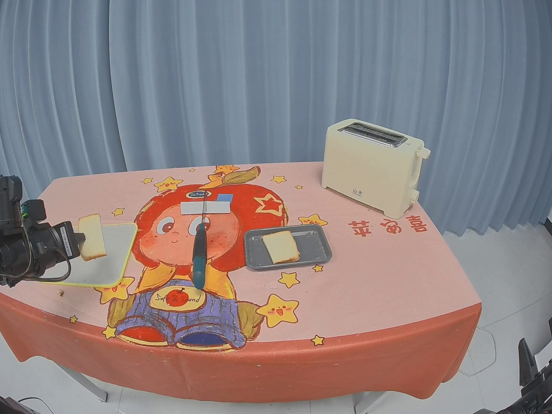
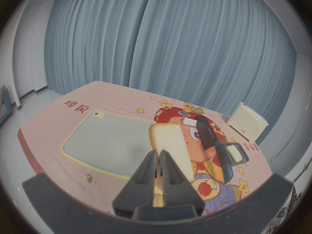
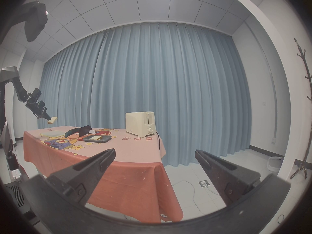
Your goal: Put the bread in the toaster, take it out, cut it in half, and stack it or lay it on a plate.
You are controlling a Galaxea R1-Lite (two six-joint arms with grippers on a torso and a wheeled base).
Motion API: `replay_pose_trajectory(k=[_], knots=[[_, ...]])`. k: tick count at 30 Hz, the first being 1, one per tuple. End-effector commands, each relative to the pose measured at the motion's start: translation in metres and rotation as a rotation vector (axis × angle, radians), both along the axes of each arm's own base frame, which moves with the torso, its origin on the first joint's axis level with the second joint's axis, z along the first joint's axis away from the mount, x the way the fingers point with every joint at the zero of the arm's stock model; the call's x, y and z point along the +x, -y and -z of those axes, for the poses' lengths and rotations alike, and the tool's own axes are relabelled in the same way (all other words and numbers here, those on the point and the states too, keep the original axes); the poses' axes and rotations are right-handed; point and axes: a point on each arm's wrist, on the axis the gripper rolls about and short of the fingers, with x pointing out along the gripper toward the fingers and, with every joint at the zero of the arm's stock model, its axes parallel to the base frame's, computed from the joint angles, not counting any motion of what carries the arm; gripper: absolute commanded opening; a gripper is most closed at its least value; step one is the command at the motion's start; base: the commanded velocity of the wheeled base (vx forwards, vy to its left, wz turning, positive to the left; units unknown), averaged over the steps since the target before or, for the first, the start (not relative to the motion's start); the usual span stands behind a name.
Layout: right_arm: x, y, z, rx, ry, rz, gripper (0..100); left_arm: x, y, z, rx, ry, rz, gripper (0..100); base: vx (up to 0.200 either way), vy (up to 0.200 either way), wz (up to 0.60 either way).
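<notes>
two bread pieces seen, one slice (image 1: 92, 237) clamped upright in the left gripper (image 1: 79, 240), arm slanting down at the head frame's left edge above the cutting board (image 1: 118, 248), other piece (image 1: 281, 246) laid on the tray (image 1: 315, 242) at centre, right gripper (image 3: 155, 152) held low beside the table, jaws spread apart

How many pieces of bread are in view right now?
2. One slice is held in the left gripper above the cutting board; the other slice lies on the grey tray. The toaster slots could hide more.
</notes>
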Motion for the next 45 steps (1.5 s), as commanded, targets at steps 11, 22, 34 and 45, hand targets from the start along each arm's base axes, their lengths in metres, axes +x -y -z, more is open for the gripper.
replay_pose_trajectory(k=[11,22,34,45], knots=[[0.001,0.0,0.005,0.0,-0.01,0.0,100,-0.011,0.034,-0.021,-0.098,0.079,0.097,0,0.0,0.0,0.0],[0.001,0.0,0.005,0.0,-0.01,0.0,100,0.001,0.054,-0.038,-0.098,0.123,0.162,0,0.0,0.0,0.0],[0.001,0.0,0.005,0.0,-0.01,0.0,100,0.014,0.078,-0.04,-0.069,0.118,0.191,0,0.0,0.0,0.0],[0.001,0.0,0.005,0.0,-0.009,0.0,100,0.03,0.123,-0.032,-0.03,0.087,0.269,0,0.0,0.0,0.0]])
